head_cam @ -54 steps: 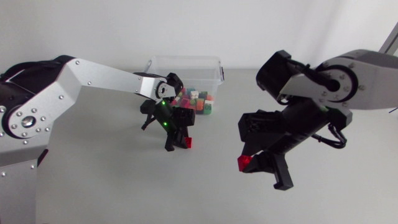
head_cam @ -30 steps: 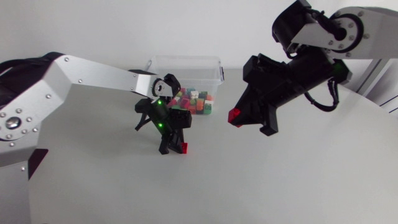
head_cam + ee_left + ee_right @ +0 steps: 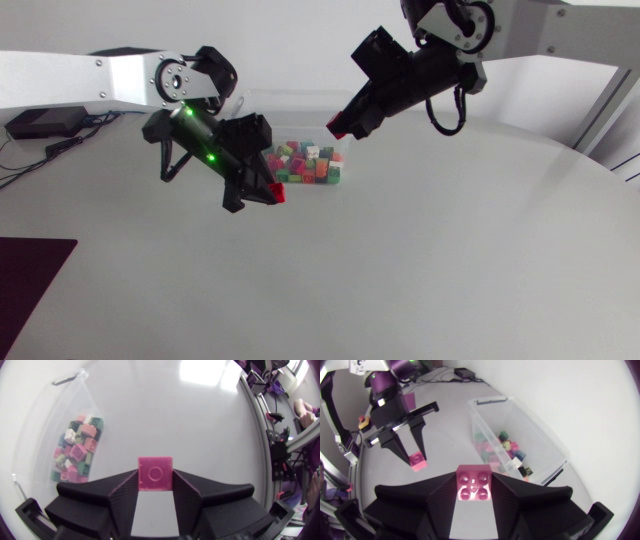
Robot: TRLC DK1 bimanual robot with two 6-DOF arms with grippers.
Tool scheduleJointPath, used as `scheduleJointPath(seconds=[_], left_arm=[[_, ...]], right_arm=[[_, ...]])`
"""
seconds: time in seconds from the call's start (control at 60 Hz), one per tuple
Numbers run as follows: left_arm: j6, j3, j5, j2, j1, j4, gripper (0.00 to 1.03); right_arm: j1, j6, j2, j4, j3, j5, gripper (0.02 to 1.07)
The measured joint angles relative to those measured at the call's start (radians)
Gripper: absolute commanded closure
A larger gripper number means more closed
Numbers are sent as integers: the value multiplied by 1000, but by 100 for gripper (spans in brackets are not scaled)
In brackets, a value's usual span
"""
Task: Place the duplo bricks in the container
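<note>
My left gripper (image 3: 272,194) is shut on a red duplo brick (image 3: 279,193) and hangs in the air just in front of the clear container (image 3: 296,110). In the left wrist view that brick (image 3: 155,473) sits pinched between the fingers, with the container (image 3: 50,435) off to one side. My right gripper (image 3: 338,127) is shut on another red brick (image 3: 335,130), held above the container's right end. The right wrist view shows this brick (image 3: 474,483) studs-up between the fingers, the container (image 3: 520,435) ahead, and my left gripper (image 3: 415,460) with its brick. Several coloured bricks (image 3: 305,163) lie in the container.
A dark mat (image 3: 30,290) lies at the table's front left corner. The grey tabletop (image 3: 420,270) stretches wide in front of and to the right of the container.
Both arms have lifted their red bricks off the table. The right gripper swung up and left to above the container; the left gripper rose and tilted beside it.
</note>
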Motion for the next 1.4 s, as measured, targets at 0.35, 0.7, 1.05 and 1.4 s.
scheduleJointPath(seconds=[0.35,0.7,1.05,1.4], left_arm=[[-185,63,54,-71,68,76,78],[-415,179,57,-71,127,257,78],[-556,180,53,-69,154,397,78],[-650,196,-31,19,158,489,78]], right_arm=[[-12,206,175,172,160,49,81],[0,314,279,269,283,138,81],[26,338,457,216,500,214,43],[26,345,428,166,445,233,6]])
